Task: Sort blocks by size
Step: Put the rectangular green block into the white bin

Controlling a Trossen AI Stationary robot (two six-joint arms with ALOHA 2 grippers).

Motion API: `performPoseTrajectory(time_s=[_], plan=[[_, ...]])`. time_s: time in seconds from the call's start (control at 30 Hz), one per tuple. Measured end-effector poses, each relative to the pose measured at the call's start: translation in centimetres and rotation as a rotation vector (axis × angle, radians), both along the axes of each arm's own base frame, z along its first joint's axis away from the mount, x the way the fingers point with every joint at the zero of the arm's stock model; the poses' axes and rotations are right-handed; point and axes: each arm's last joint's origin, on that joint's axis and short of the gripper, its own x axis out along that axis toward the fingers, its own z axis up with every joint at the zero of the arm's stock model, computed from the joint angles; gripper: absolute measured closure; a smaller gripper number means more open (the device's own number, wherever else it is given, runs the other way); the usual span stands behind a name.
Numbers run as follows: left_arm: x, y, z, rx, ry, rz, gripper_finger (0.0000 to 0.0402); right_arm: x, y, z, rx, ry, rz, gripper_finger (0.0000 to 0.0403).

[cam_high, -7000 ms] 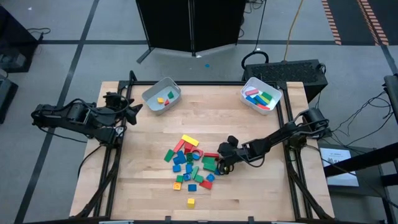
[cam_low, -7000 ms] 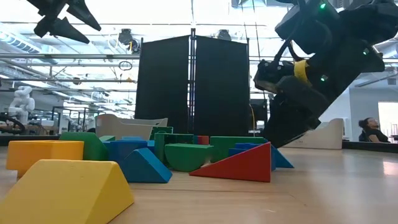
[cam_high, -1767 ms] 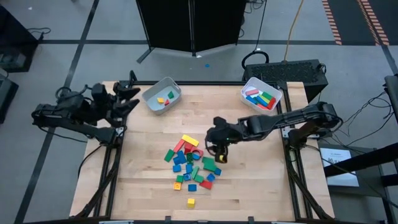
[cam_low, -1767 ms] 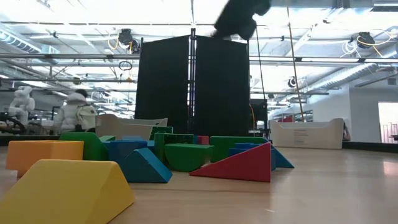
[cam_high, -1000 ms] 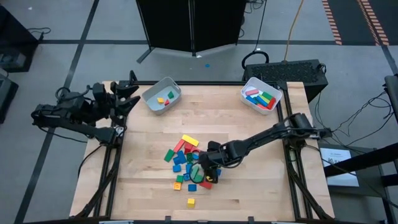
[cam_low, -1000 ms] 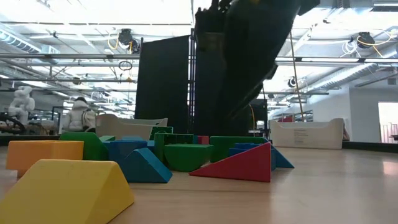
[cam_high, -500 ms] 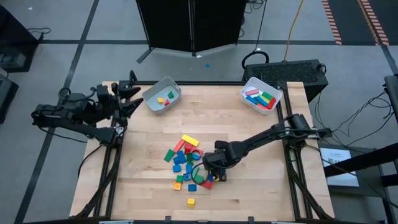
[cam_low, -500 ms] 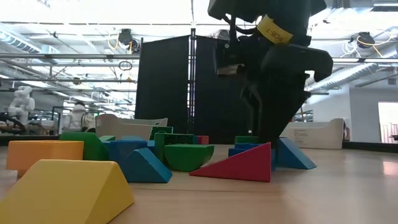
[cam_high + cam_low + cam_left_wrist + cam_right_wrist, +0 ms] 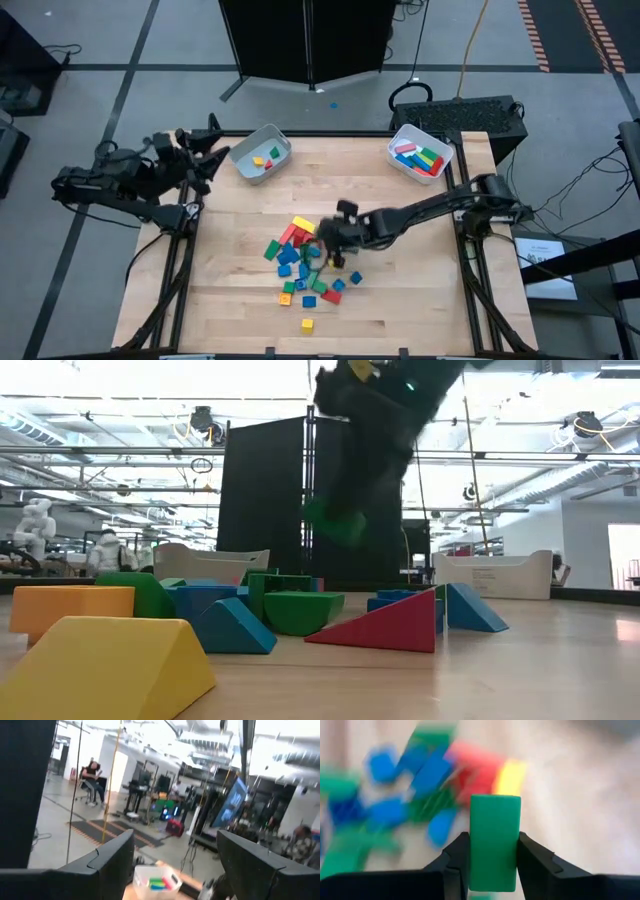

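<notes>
Right end effector (image 9: pixel 322 248) above block pile (image 9: pixel 305 265), pinching green bar (image 9: pixel 495 841) between both fingers (bar lifted clear of counter (image 9: pixel 420 300)). Left end effector (image 9: pixel 205 155) spread, above counter's back left corner, well apart from pile.

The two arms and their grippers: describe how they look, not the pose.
Both arms, left and right, are dark, slim and jointed. The right gripper has two black, flat-sided fingers. The left gripper's fingers are broad dark wedges.
</notes>
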Motion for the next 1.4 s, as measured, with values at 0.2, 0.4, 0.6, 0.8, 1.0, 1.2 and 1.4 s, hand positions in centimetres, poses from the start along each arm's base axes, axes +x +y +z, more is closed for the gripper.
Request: performPoseTrajectory(time_s=[0.2, 0.4, 0.6, 0.8, 1.0, 1.2, 1.4], plan=[[-0.1, 0.4, 0.0, -0.011, 0.002, 0.084, 0.012, -1.2, -2.7, 4.9, -0.237, -0.191, -0.218, 0.0297], [0.1, 0.8, -0.1, -0.023, 0.017, 0.149, 0.012, -3.4, -5.9, 9.6, -0.389, -0.271, -0.313, 0.0297], [0.4, 0.7, -0.4, -0.058, 0.019, 0.132, 0.012, -8.9, -9.7, 16.4, -0.419, -0.444, -0.427, 0.0297], [2.0, 0.1, -1.9, -0.064, 0.149, -0.077, 0.012, -16.8, -13.2, 21.6, -0.499, -0.577, -0.675, 0.0297], [2.7, -0.2, 0.2, 0.076, -0.032, -0.137, 0.012, -23.1, -13.8, 22.3, -0.532, -0.513, -0.848, 0.0297], [-0.1, 0.8, 3.9, 0.296, -0.297, 0.224, 0.012, -24.7, -13.1, 18.9, -0.322, -0.403, -0.951, 0.0297], [-2.6, 2.2, 3.6, 0.283, -0.059, 0.566, 0.012, -18.4, -12.4, 13.4, -0.16, -0.438, -0.757, 0.0297]])
